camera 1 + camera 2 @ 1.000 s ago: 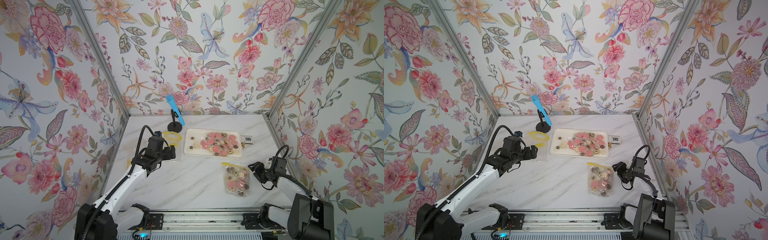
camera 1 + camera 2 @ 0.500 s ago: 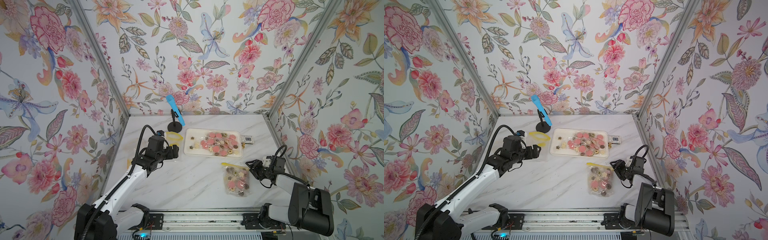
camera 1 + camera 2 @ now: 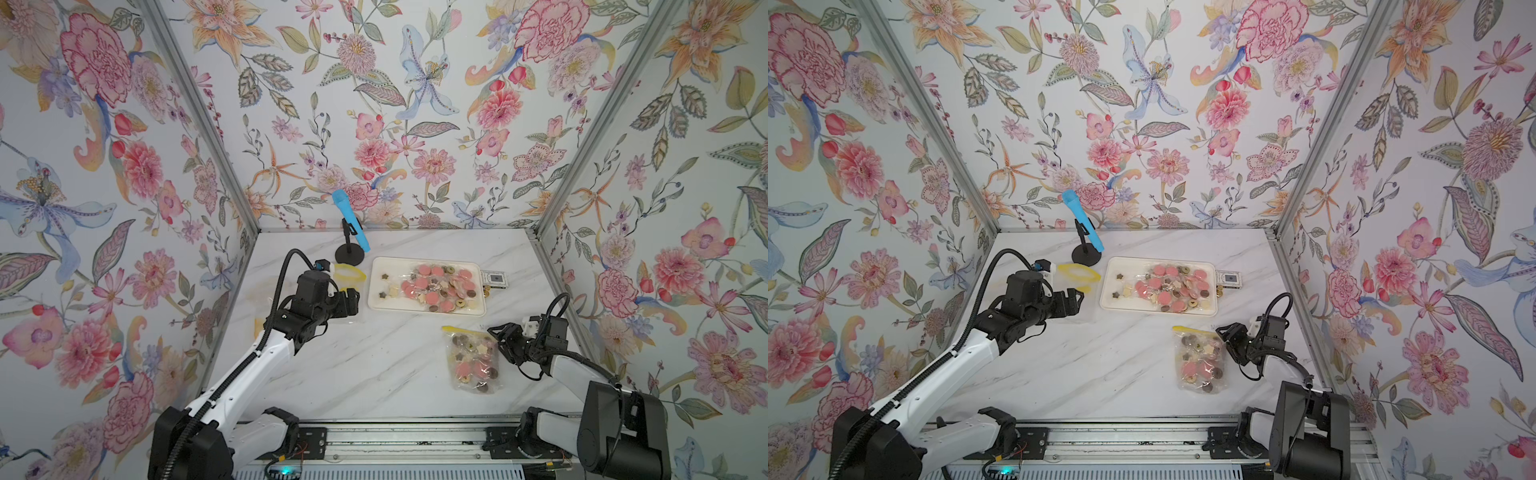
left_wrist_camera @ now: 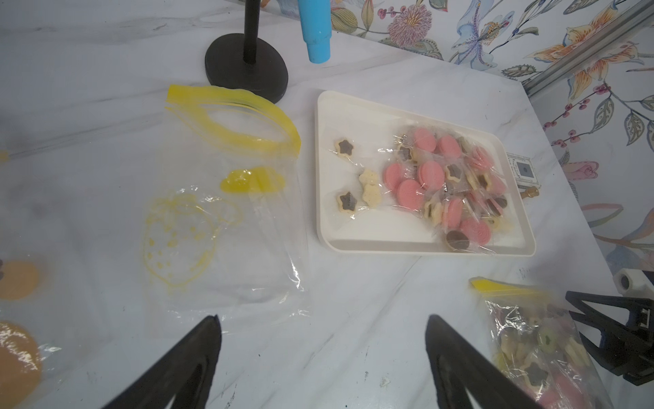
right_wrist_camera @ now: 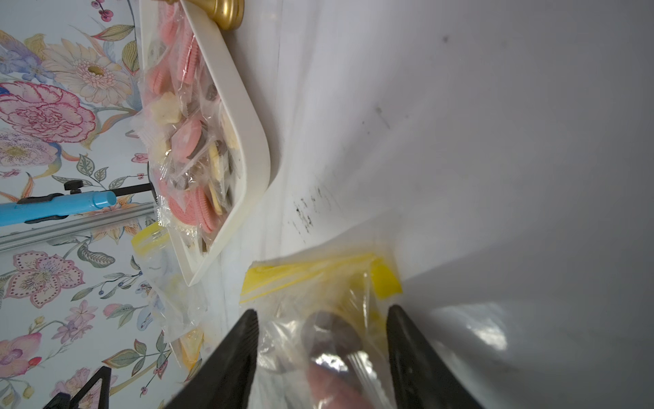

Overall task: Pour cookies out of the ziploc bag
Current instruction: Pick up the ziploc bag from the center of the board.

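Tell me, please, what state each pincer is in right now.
Left pincer: open, holding nothing, near the empty bag.
Right pincer: open, straddling the zip end of the cookie-filled bag.

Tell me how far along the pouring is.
Done: cookies lie on the tray, an empty bag beside it. In hand: the right gripper straddles the full bag at its zip end, grip unclear; left gripper open, holding nothing. Left: pouring that bag.
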